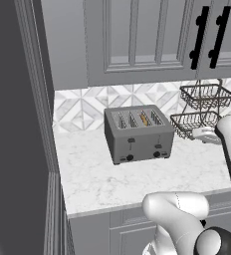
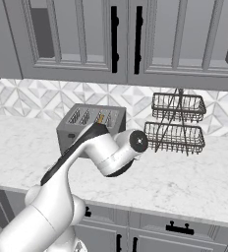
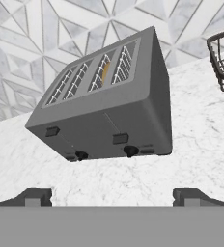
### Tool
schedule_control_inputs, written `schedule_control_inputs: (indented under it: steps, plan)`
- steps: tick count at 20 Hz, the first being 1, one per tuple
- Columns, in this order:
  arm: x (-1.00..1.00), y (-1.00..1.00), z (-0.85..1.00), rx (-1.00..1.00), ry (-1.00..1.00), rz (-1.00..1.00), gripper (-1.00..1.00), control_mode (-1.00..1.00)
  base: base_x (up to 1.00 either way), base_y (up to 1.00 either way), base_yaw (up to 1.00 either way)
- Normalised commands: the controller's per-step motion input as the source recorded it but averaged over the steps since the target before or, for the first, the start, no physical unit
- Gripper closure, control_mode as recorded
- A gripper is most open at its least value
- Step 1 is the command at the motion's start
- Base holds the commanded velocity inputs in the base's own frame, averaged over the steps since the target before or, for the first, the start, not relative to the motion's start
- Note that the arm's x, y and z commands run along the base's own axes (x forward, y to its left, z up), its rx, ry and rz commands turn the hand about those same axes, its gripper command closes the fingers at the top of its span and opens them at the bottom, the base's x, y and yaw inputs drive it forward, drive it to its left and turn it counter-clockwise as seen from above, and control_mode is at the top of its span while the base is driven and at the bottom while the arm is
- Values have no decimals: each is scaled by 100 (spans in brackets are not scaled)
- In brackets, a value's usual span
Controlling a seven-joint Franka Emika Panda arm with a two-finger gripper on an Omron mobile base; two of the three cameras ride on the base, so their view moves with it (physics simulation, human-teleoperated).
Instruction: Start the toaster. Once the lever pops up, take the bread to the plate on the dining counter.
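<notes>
We see the toaster (image 1: 139, 133) sitting on the white marble counter (image 1: 97, 174), back near the tiled backsplash (image 1: 80, 107), under the grey wall cabinets (image 1: 137, 40). Four slots on top; the bread (image 1: 144, 119) sits down in the third slot from the left in the left base view, only a tan edge showing. Same slice shows in the hand view (image 3: 105, 71) and the right base view (image 2: 100, 118). Two small dark levers on the toaster's front face, two black knobs below them near the bottom edge. We can't tell whether a lever is pushed down.

The gripper (image 3: 112, 197) hangs in front of the toaster, apart from it, looking at its front face at a tilt. Its two dark fingertips (image 3: 34, 197) stand wide apart at the bottom of the hand view, nothing between them but bare counter. It grips nothing.

Right of the toaster stands a two-tier black wire basket rack (image 1: 201, 109), near it but not touching. In the right base view the arm crosses in front of the toaster's front face.
</notes>
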Motion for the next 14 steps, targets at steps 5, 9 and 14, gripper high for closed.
schedule_control_inputs:
  steps: [5, 9, 14]
  plan:
    - [0, 0, 0, 0, 0, 0, -100, -100, 0, 0, 0]
    - [0, 0, 0, 0, 0, 0, -100, -100, 0, 0, 0]
    - [0, 0, 0, 0, 0, 0, -100, -100, 0, 0, 0]
